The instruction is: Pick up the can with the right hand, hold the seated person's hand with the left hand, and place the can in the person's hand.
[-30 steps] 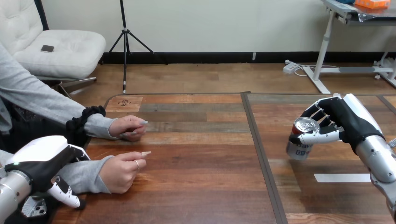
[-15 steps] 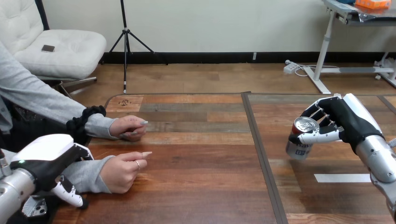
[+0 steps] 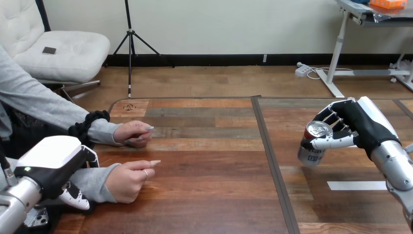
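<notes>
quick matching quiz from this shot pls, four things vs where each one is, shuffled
1 can
2 left hand
3 person's nearer hand
4 white tape strip

A flat on the table, near the right forearm
B held in the right hand
C at the view's lower left, by the person's sleeve
D loosely curled, resting on the table

Pairs: 1-B, 2-C, 3-D, 4-A

You face a wooden plank counter [image 3: 204,161], split by a dark seam [image 3: 271,161], with a white strip [image 3: 357,185] at right.
</notes>
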`<state>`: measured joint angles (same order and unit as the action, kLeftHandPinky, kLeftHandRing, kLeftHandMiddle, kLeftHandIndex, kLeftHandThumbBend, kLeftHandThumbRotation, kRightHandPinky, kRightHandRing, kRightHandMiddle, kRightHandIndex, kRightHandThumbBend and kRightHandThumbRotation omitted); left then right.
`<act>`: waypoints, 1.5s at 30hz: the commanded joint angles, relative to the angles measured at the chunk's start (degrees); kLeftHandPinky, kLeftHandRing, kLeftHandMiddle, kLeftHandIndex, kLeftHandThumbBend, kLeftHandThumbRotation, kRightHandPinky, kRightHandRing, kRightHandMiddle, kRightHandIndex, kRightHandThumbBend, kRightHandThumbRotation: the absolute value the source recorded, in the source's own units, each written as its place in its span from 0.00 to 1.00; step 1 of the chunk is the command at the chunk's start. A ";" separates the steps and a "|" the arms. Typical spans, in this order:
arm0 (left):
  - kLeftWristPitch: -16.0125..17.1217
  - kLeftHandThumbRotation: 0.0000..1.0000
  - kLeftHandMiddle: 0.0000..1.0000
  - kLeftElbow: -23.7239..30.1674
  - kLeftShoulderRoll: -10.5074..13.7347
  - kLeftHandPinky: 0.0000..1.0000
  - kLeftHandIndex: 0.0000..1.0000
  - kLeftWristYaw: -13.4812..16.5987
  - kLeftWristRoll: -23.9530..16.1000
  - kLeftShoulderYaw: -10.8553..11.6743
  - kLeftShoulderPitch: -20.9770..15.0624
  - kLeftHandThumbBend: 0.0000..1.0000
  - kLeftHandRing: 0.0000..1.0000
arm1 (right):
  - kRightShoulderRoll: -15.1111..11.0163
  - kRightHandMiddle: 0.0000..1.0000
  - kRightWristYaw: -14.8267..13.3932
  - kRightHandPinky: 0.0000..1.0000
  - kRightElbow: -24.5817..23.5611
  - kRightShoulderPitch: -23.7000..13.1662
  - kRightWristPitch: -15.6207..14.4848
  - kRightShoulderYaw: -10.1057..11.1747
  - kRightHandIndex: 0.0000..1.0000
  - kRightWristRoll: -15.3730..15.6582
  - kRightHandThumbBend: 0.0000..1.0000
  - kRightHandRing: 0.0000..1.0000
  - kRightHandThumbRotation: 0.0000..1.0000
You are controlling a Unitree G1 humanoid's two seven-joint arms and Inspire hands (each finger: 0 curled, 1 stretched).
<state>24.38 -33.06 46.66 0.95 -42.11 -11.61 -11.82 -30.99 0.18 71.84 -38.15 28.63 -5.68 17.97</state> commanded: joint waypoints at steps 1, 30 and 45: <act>1.73 0.00 0.41 -0.73 0.11 0.29 0.45 2.16 -0.82 -1.31 -3.93 0.83 0.35 | -0.98 0.45 -0.80 0.37 -3.79 -2.60 1.67 1.25 0.47 -1.21 0.71 0.41 0.00; 4.31 0.00 0.39 -1.87 0.26 0.24 0.46 5.40 0.31 -0.92 -4.06 0.88 0.31 | -0.94 0.45 -1.20 0.37 -3.65 -2.66 1.90 1.15 0.47 -1.03 0.71 0.41 0.00; 5.77 0.00 0.42 -3.25 0.26 0.28 0.47 2.42 4.58 -0.27 -4.39 0.86 0.35 | -0.91 0.44 -1.05 0.36 -3.62 -2.54 2.59 1.36 0.47 -1.31 0.71 0.40 0.00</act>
<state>29.08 -35.94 46.62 4.26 -39.64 -12.66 -13.28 -30.98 0.18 71.78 -38.15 29.04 -5.68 17.96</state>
